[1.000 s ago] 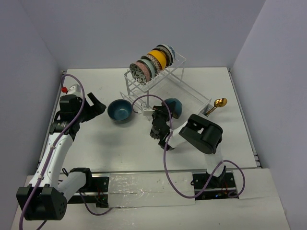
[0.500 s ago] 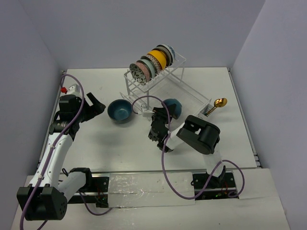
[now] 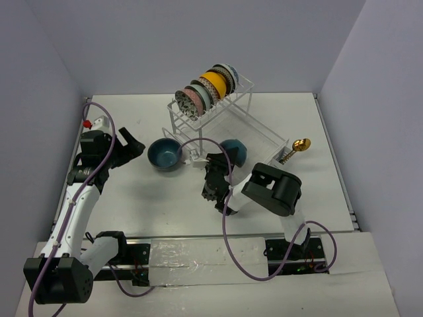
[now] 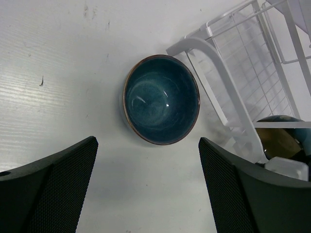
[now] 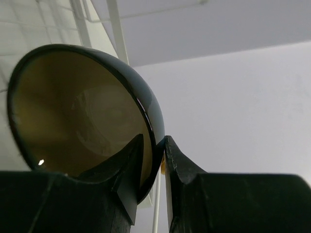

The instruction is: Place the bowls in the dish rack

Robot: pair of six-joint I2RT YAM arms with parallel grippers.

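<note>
A dark blue bowl (image 3: 164, 153) (image 4: 161, 98) sits upright on the table just left of the dish rack (image 3: 264, 135) (image 4: 214, 68). My left gripper (image 3: 135, 146) (image 4: 146, 141) hovers to the left of it, open and empty. A second dark bowl (image 3: 232, 146) (image 5: 73, 111), brownish inside, stands tilted on edge at the front of the rack's lower tray. My right gripper (image 3: 220, 164) (image 5: 154, 138) is shut on its rim, one finger inside and one outside. Several bowls (image 3: 205, 89) stand on edge in the upper shelf.
A gold spoon (image 3: 301, 145) sticks out of the small holder at the rack's right end. A purple cable (image 3: 198, 135) loops from the right arm past the rack's front. Walls close the table on the left, back and right.
My right gripper drew back toward the near left with its jaws slackening a little on the rim. The rack and the tilted bowl shifted slightly left. The left arm stayed still.
</note>
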